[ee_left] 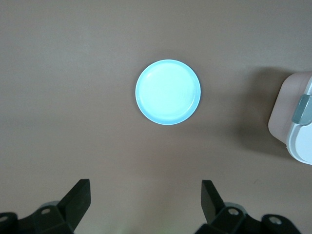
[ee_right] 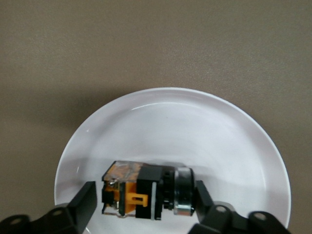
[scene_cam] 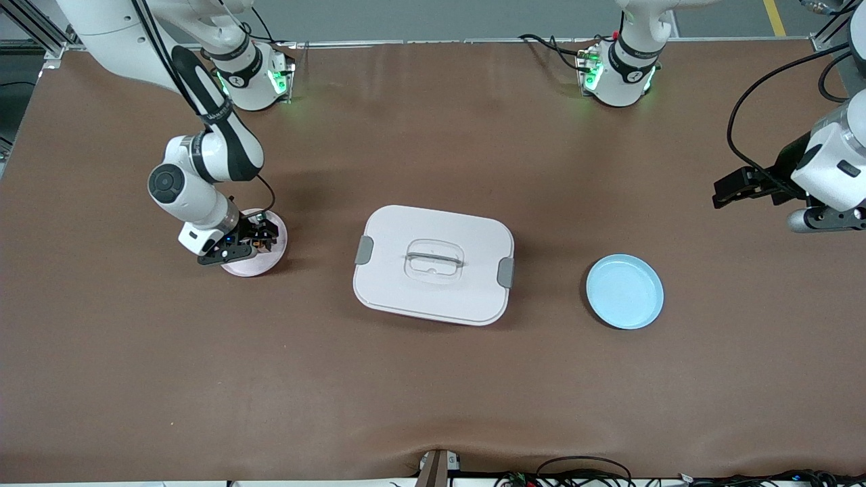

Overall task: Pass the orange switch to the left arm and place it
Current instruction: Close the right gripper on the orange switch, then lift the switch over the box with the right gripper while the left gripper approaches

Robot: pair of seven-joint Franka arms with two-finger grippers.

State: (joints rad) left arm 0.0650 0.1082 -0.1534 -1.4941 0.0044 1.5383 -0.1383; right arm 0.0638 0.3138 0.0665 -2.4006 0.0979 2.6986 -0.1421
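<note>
The orange switch (ee_right: 146,187), a small black block with an orange middle and a silver end, lies on its side on the pink plate (scene_cam: 270,260), which looks white in the right wrist view (ee_right: 170,112). My right gripper (scene_cam: 260,237) is down on that plate, open, with its fingers on either side of the switch (scene_cam: 259,233). One finger (ee_right: 202,192) is at the silver end and the other stands a little apart. My left gripper (scene_cam: 731,191) waits open and empty, high over the table at the left arm's end. The white box (scene_cam: 433,264) sits mid-table between the plates.
A light blue plate (scene_cam: 624,291) lies bare between the box and the left arm's end; it also shows in the left wrist view (ee_left: 168,92), with a corner of the box (ee_left: 297,126). Brown table surface surrounds all three.
</note>
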